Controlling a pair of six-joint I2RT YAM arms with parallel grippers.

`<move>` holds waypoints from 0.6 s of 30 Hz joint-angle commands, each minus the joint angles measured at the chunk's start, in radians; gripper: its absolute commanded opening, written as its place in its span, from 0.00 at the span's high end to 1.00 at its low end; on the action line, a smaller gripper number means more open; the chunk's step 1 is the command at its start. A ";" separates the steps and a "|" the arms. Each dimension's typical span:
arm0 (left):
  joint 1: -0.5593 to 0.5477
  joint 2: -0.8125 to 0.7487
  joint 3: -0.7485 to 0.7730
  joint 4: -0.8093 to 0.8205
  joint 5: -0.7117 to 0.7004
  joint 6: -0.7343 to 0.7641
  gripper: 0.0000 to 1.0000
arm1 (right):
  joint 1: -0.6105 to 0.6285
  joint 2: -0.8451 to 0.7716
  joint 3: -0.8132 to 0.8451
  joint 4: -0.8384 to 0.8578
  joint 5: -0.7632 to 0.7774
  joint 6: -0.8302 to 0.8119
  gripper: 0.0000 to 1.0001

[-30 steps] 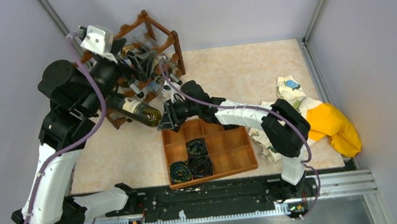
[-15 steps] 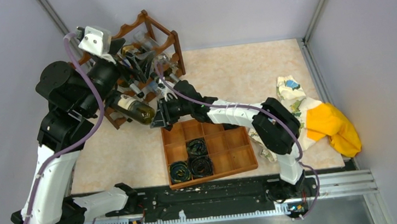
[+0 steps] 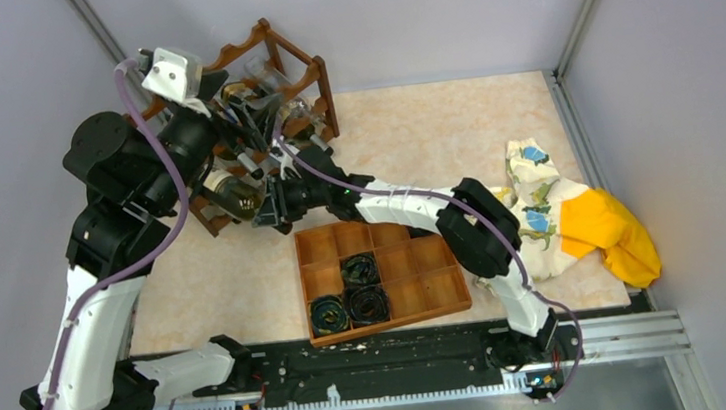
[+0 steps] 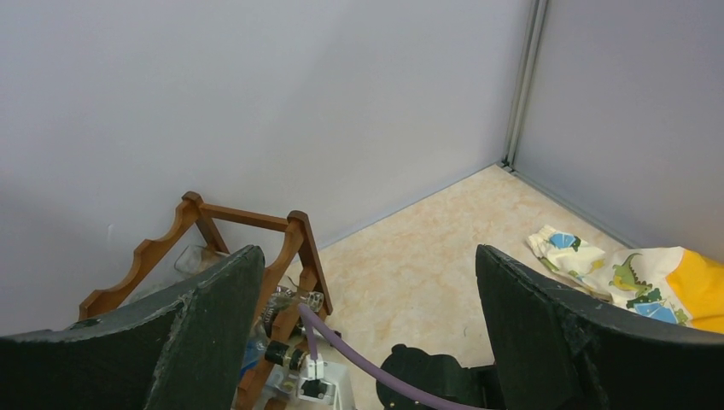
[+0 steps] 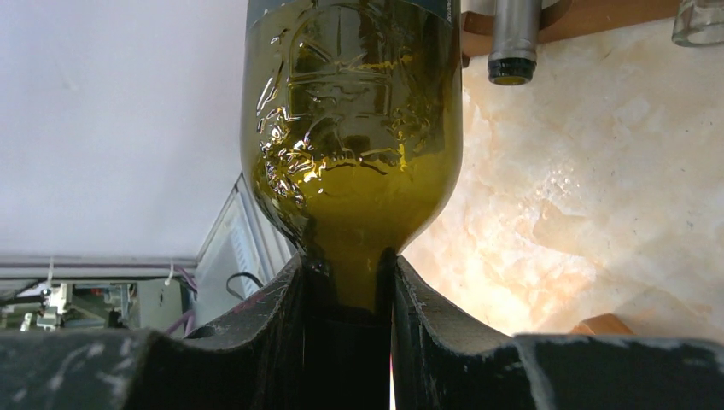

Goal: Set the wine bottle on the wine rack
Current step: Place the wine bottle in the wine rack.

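Note:
A dark green wine bottle [image 3: 236, 195] lies nearly level at the front low end of the wine rack [image 3: 269, 48], a reddish-brown frame with wavy rails. My right gripper [image 3: 273, 202] is shut on the bottle's neck. In the right wrist view the bottle [image 5: 350, 128] fills the frame above the gripper [image 5: 348, 282], and both fingers press its neck. My left gripper [image 4: 365, 256] hangs wide open and empty above the rack [image 4: 300, 248]. The left arm hides the rack's left side in the top view.
Other bottles [image 3: 260, 114] lie in the rack's tiers. An orange-brown compartment tray [image 3: 415, 260] with dark rolled items [image 3: 363, 300] sits near the front. A patterned cloth [image 3: 531, 219] and a yellow cloth [image 3: 608, 232] lie at the right. Walls close in behind and to the left.
My right arm has reached further left, carrying the bottle left and in toward the rack's lower tier. The left arm has hardly moved.

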 commanded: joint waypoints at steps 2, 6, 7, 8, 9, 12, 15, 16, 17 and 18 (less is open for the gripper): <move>0.004 -0.004 0.043 -0.014 -0.011 0.009 0.01 | 0.011 0.021 0.199 0.121 0.065 0.036 1.00; 0.004 -0.003 0.043 -0.014 -0.017 0.009 0.01 | 0.015 0.081 0.294 0.102 0.096 0.062 1.00; 0.004 -0.002 0.042 -0.012 -0.018 0.009 0.01 | 0.017 0.098 0.320 0.095 0.104 0.067 1.00; 0.004 -0.004 0.041 -0.011 -0.021 0.009 0.01 | 0.020 0.115 0.350 0.085 0.110 0.072 1.00; 0.005 -0.003 0.041 -0.010 -0.023 0.011 0.01 | 0.023 0.133 0.382 0.067 0.116 0.077 1.00; 0.004 -0.001 0.043 -0.010 -0.024 0.012 0.01 | 0.032 0.193 0.489 -0.004 0.140 0.086 1.00; 0.004 0.000 0.043 -0.011 -0.028 0.018 0.01 | 0.040 0.229 0.546 -0.013 0.152 0.093 1.00; 0.004 0.001 0.043 -0.011 -0.029 0.021 0.01 | 0.042 0.236 0.555 -0.011 0.158 0.094 1.00; 0.004 0.002 0.044 -0.012 -0.033 0.023 0.01 | 0.046 0.245 0.566 -0.013 0.165 0.095 1.00; 0.004 0.001 0.044 -0.012 -0.035 0.024 0.01 | 0.048 0.254 0.583 -0.019 0.172 0.097 1.00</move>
